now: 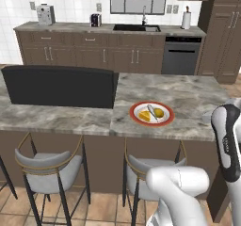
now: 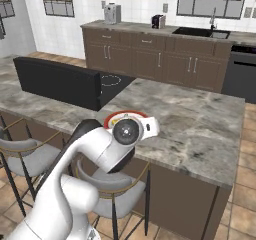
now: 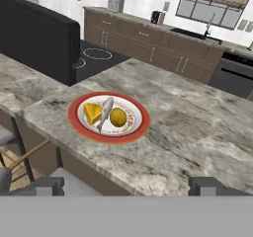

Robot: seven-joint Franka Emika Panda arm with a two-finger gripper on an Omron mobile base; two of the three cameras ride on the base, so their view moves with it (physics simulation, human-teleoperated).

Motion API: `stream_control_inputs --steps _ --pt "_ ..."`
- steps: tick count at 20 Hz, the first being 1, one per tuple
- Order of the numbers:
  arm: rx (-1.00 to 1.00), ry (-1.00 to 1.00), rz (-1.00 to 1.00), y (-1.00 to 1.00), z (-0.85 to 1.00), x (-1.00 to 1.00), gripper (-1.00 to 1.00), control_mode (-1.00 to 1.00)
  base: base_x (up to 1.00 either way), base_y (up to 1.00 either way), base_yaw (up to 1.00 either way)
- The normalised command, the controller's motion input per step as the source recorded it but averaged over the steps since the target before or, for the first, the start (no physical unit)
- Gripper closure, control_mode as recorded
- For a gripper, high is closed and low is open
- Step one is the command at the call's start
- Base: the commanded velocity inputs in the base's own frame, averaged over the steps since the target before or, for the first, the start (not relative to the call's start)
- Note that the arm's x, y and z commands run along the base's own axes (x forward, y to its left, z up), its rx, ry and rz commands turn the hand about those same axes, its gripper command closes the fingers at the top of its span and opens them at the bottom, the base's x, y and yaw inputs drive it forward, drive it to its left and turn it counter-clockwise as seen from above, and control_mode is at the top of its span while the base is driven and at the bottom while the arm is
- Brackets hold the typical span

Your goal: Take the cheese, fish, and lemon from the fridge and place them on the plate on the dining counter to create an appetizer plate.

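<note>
You can see the plate [image 3: 108, 116] sitting on the dining counter [image 3: 197, 132], close to the counter's near edge, just past the end of the black inset. All three foods lie on its white middle: the cheese [image 3: 92, 113] wedge on one side, the lemon [image 3: 118, 117] on the other, and the fish [image 3: 105, 113] between them, touching or nearly touching both. From the left base view the same trio shows on the plate [image 1: 151, 113], above the two stools tucked under the counter's near edge.

Your tool [image 3: 126, 185] is released, its fingertips spread wide with nothing between them, and it hangs back from the counter's near edge, well apart from the plate and looking down on it.

Judging by this, the appetizer plate looks complete: nothing seems left to fetch from the fridge. What remains, at most, is to keep the arm clear of the plate so nothing gets knocked off the counter
</note>
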Motion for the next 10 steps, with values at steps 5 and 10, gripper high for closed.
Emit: stream_control_inputs --steps 5,10 --pt "0.02 -0.06 0.00 -0.44 0.03 -0.04 -1.00 -1.00 0.00 0.00 0.00" --pt "0.04 0.05 0.00 -0.42 0.28 0.03 -1.00 -1.00 0.00 0.00 0.00"
